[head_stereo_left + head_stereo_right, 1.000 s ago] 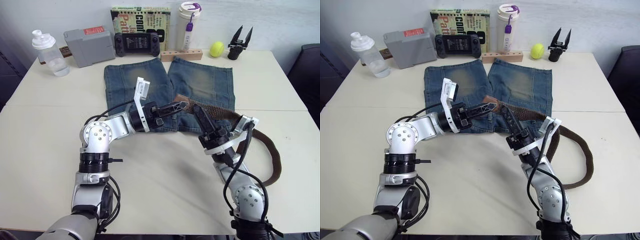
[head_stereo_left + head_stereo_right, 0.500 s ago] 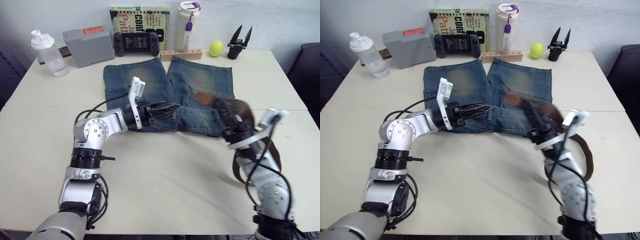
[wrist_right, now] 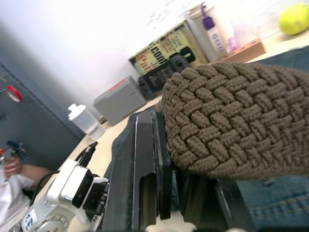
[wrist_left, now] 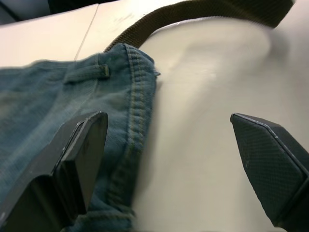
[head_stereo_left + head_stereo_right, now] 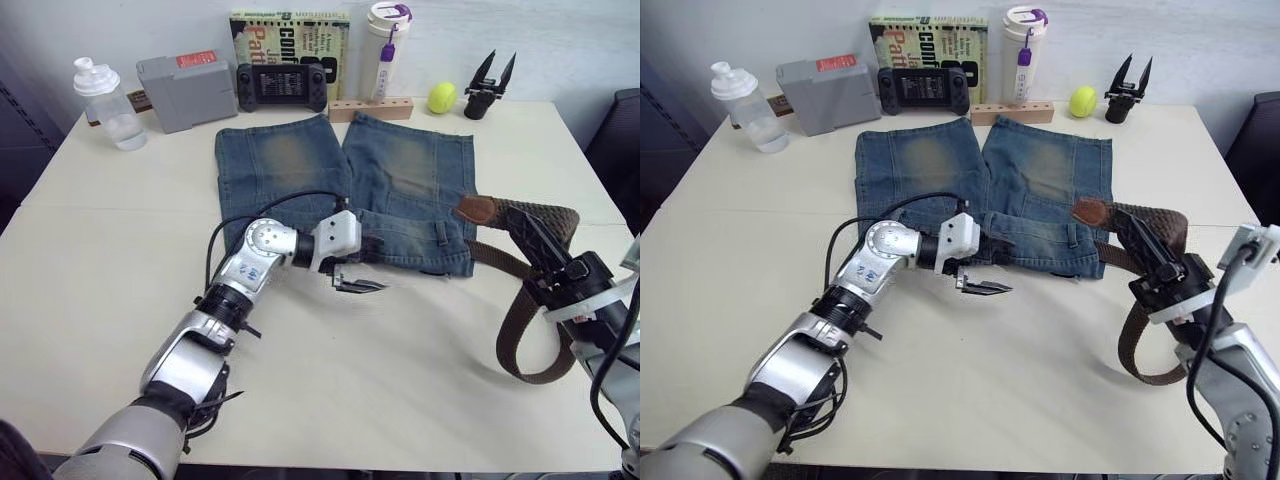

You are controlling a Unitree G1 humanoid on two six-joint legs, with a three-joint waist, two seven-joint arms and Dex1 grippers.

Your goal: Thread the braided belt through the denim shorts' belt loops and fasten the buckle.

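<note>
Braided belt clamped in right pincer, left pincer spread by denim shorts

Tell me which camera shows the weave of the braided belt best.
The right wrist view: the braided belt sits close, clamped by the right gripper, its plaits distinct. The eye views show its whole loop; the left wrist view a plain strip.

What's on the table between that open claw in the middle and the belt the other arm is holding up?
Mostly bare table in the left eye view, between the left gripper and the belt. The shorts lie just beyond.
</note>
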